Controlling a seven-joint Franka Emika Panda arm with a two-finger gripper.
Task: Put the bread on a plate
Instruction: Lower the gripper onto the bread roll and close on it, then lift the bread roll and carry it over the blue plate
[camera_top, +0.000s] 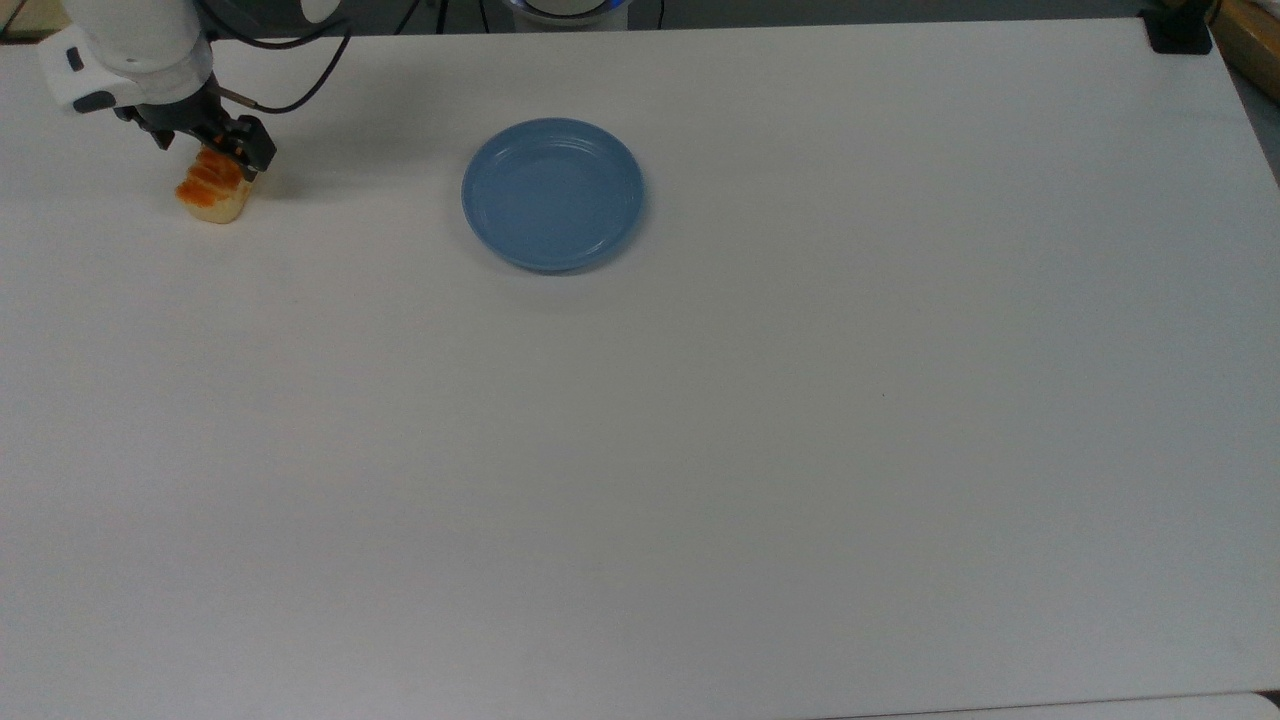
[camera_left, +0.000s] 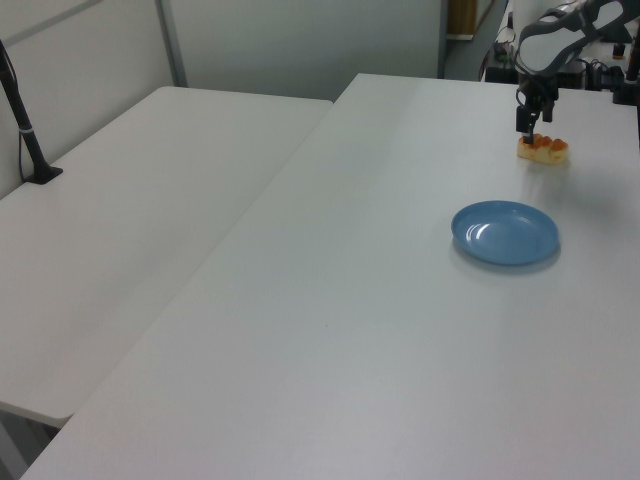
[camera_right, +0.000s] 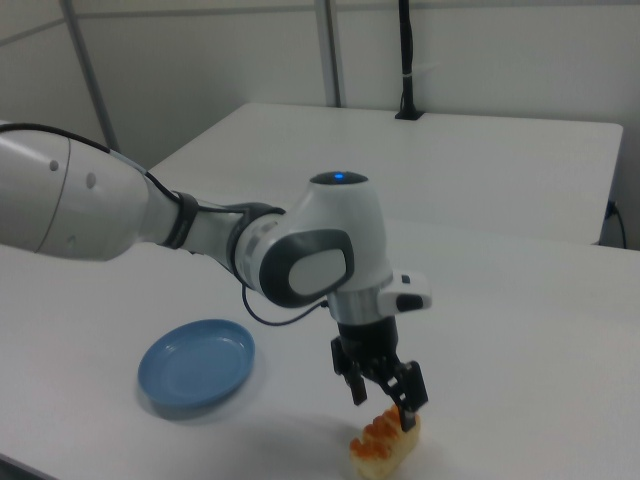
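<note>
Orange-brown on its ridged top and pale cream on its sides, the bread (camera_top: 212, 190) lies flat on the white table (camera_top: 700, 420) near the top view's far left corner, its long axis running slightly aslant. The gripper (camera_top: 208, 150) is lowered right over the loaf's far end, its black fingers (camera_right: 408, 398) spread apart on either side of the loaf; in the right view one fingertip sits down beside the glazed top while the other hangs free on the opposite side, so the jaws stand wide and are not clenched on anything. The white arm (camera_right: 200, 240) reaches in from the right view's left. The blue plate (camera_top: 553, 194) rests bare on the table, well apart from the bread, to the top view's right of it. In the left view the bread (camera_left: 543, 149) lies farther away than the plate (camera_left: 505, 233), with the gripper (camera_left: 530, 131) just above the loaf's left end
</note>
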